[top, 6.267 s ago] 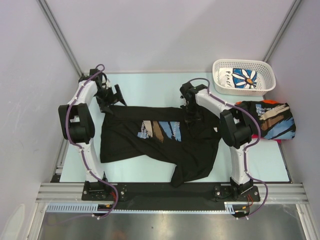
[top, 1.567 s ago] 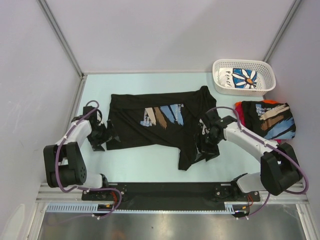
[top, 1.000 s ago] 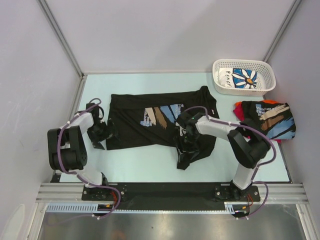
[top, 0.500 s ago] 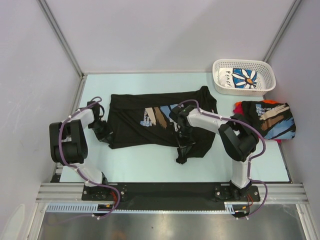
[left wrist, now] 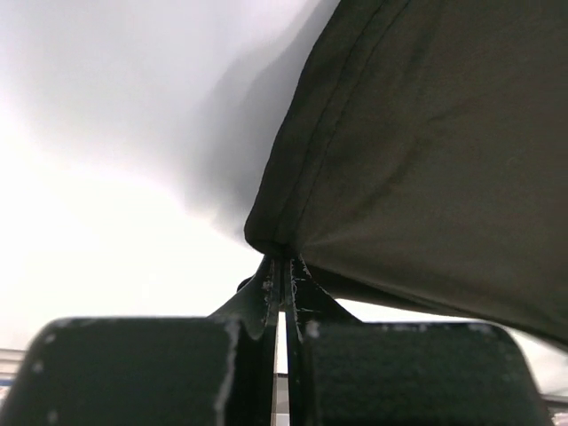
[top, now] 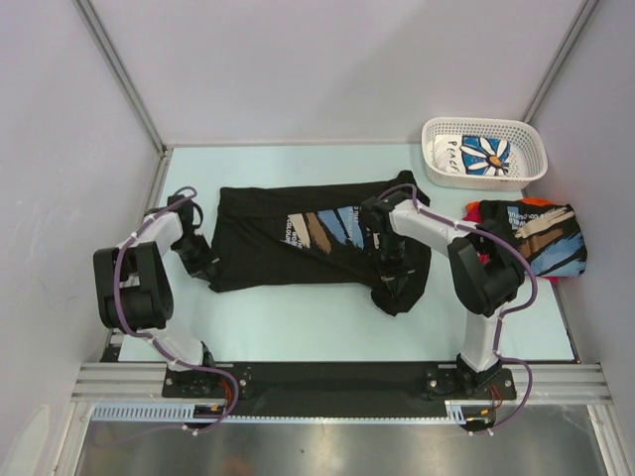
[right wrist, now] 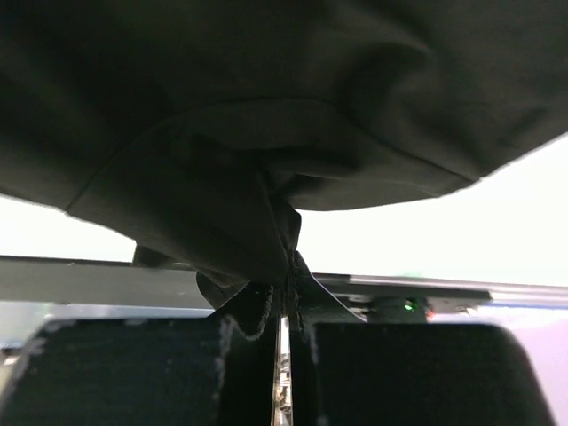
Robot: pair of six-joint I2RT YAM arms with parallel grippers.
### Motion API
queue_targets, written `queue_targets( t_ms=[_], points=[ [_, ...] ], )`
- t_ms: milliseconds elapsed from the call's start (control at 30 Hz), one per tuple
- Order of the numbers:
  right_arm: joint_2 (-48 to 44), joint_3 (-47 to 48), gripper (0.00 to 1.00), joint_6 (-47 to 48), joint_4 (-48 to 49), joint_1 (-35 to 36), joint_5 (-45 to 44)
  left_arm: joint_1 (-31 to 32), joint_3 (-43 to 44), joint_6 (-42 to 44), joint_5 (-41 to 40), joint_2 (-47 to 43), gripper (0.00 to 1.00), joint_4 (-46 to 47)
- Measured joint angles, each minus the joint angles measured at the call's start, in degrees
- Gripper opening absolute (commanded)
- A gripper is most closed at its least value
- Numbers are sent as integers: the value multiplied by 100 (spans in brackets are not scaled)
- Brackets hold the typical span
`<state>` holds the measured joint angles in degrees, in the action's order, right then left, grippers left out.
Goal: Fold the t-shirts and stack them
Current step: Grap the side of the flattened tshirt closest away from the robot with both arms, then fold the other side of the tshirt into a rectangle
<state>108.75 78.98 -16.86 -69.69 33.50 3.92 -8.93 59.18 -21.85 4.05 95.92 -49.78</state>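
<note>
T-shirt [top: 288,248], black: pinching its left near corner in L gripper [left wrist: 282,266], bunched right-side cloth in R gripper [right wrist: 286,264], both closed tight. Lying spread on table [top: 298,322]. Prob. handling soft, light, floppy; gripping hems/corners best.

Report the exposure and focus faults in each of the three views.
Top external: evenly lit and sharp, though the black t-shirt shows only faint folds. Left wrist: background blown out to white; the left hand is a dark, soft blur up close, and the shirt's hem is clearer. Right wrist: the cloth is nearly black above a glaring white strip, and the right hand is underexposed and blurred.
</note>
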Motion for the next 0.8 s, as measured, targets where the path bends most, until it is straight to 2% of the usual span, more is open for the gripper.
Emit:
queue_targets(
  t_ms=[200,567,800],
  points=[
    [0,203,0,11,-221,-20,-511,-59,457,-15,-46,-212,0,-221],
    [55,1427,0,66,-326,-109,-1541,-59,1469,-66,61,-269,0,-365],
    [417,2155,0,177,-203,-181,-2413,-59,2087,-103,262,149,0,-391]
  ],
)
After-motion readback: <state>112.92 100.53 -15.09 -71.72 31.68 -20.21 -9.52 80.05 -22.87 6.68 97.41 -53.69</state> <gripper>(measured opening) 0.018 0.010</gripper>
